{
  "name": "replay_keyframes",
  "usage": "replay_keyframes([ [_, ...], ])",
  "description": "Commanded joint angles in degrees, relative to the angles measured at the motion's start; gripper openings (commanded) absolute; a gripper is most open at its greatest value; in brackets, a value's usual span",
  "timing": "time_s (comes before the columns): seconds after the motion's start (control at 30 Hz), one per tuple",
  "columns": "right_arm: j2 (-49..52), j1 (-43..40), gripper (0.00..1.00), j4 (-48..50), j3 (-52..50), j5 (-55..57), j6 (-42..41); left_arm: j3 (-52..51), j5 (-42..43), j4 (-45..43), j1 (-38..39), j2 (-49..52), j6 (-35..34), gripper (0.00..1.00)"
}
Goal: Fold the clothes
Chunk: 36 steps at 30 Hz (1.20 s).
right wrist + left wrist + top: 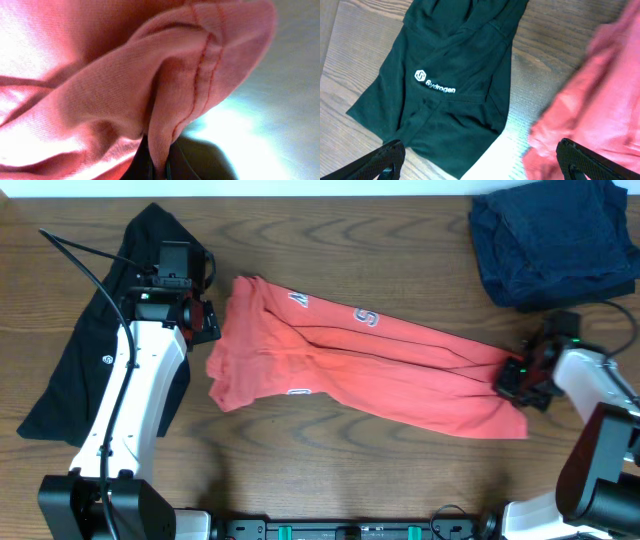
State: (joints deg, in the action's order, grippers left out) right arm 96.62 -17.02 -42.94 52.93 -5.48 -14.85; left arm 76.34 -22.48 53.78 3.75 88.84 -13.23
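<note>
My left gripper (203,320): fingers (385,159) spread wide with nothing held, well above the table at the left edge of the red shirt (370,365)
My right gripper (520,378): pinched tight on the right end of the red shirt; a stitched hem fold bunches over my dark fingers in the right wrist view
Red shirt: stretched out rumpled across the middle of the table (330,470), left end nearer the far edge, white printed marks facing up
Black garment (450,65): lying at the table's left side, partly under my left arm from overhead, white "Sydrogen" logo (434,82) showing, a strip of bare wood between it and the red shirt
Navy garment (550,240): heaped at the far right corner, apart from the red shirt
</note>
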Motion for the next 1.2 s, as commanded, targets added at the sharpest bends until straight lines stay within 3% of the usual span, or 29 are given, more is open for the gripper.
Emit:
replay_keyframes([
  [0.0, -3.02, -3.39, 0.01, -2.86, 5.29, 0.72, 5.97, 3.39, -0.7, 0.92, -0.2, 0.09, 0.5, 0.98],
  [0.27, -4.09, -3.21, 0.01, -10.05, 14.14, -4.2, 9.07, 4.07, 0.83, 1.86, -0.2, 0.09, 0.52, 0.98],
  [0.57, -4.15, 11.56, 0.01, -10.27, 14.91, -7.56, 4.31, 4.07, 1.03, 1.81, -0.2, 0.09, 0.52, 0.98],
  [0.83, -2.67, 27.54, 0.01, -3.02, 14.88, -1.95, -4.13, 4.04, 1.6, 0.35, -0.2, 0.31, 0.52, 0.98],
  [1.17, 5.73, 37.57, 0.01, 9.51, 14.88, -3.85, -8.52, 4.04, 2.95, -0.31, -0.2, 1.4, 0.52, 0.98],
])
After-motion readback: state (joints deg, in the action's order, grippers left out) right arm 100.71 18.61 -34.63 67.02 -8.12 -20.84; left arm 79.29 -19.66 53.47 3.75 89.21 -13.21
